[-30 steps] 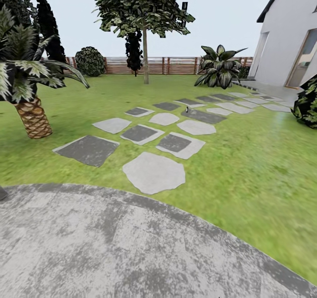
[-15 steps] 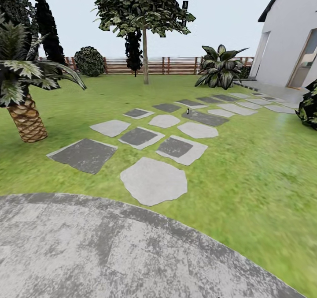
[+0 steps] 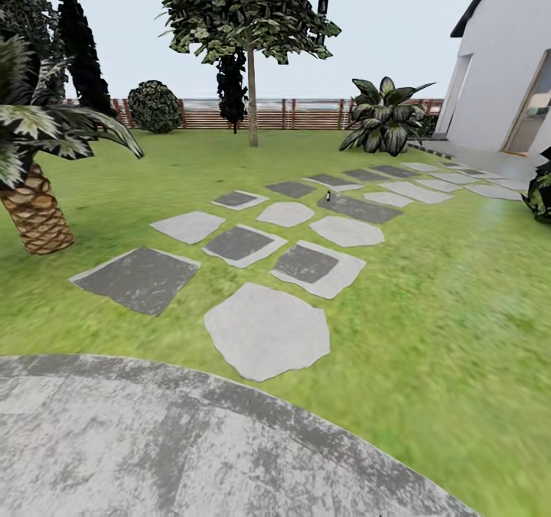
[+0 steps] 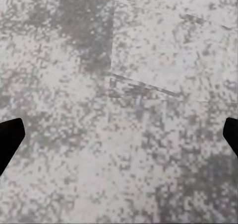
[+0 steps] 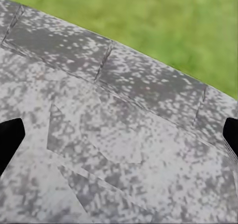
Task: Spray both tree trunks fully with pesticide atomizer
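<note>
Far ahead in the head view, a tiny dark upright object [image 3: 327, 195] stands on the stepping stones; it looks like the pesticide atomizer but is too small to be sure. A tall tree [image 3: 252, 12] with a straight grey-brown trunk [image 3: 252, 108] rises from the lawn near the back fence. In the left wrist view, my left gripper [image 4: 119, 139] is open over mottled grey paving, its black fingertips [image 4: 10, 139] wide apart. Seen from the right wrist, my right gripper [image 5: 119, 139] is open too, above the paving's curved edge next to the grass.
A scaly-trunked palm [image 3: 34, 211] stands at the left. Grey stepping stones [image 3: 268, 332] lead across the lawn toward a white house [image 3: 505, 66]. A brown slat fence [image 3: 306, 113], dark narrow trees [image 3: 76, 50], a round bush [image 3: 155, 106] and broad-leaf plants [image 3: 383, 115] ring the back.
The whole head view has shifted: the paved edge and stepping stones sit lower in the picture and the palm further left, so the camera has moved forward.
</note>
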Controlling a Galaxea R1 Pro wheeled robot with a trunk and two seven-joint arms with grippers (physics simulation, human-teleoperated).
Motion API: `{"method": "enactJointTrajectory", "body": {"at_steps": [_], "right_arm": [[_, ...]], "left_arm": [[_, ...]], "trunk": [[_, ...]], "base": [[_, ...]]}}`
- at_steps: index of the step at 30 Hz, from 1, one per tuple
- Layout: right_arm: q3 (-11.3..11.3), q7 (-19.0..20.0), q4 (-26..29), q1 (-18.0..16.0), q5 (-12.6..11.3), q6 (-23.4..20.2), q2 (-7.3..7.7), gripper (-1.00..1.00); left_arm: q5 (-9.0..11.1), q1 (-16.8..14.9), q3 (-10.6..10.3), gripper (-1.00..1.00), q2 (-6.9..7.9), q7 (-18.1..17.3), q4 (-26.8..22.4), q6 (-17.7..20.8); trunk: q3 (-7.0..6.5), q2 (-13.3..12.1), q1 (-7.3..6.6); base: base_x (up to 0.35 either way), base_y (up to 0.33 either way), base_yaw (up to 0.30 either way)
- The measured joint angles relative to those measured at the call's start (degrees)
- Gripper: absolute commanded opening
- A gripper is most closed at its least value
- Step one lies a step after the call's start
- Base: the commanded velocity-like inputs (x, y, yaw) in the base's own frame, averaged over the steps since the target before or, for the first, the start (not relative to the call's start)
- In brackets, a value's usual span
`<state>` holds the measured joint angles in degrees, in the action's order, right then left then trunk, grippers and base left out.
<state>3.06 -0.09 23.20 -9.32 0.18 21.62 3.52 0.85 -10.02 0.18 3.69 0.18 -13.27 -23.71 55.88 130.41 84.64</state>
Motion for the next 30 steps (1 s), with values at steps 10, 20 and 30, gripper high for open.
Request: {"method": "enactJointTrajectory", "body": {"at_steps": [10, 20, 30], "right_arm": [[0.00, 0.00, 0.00, 0.00, 0.00, 0.00, 0.00, 1.00], [-0.07, 0.08, 0.00, 0.00, 0.00, 0.00, 0.00, 1.00], [-0.07, 0.13, 0.00, 0.00, 0.00, 0.00, -0.04, 1.00]], "left_arm": [[-0.05, 0.00, 0.00, 1.00, 0.00, 0.00, 0.00, -0.02], [-0.06, 0.00, 0.00, 1.00, 0.00, -0.01, 0.00, -0.02], [-0.06, 0.00, 0.00, 1.00, 0.00, -0.01, 0.00, -0.02]], "trunk": [[0.00, 0.00, 0.00], [0.00, 0.00, 0.00], [0.00, 0.00, 0.00]], "base": [[0.339, 0.000, 0.000], [0.339, 0.000, 0.000], [0.339, 0.000, 0.000]]}}
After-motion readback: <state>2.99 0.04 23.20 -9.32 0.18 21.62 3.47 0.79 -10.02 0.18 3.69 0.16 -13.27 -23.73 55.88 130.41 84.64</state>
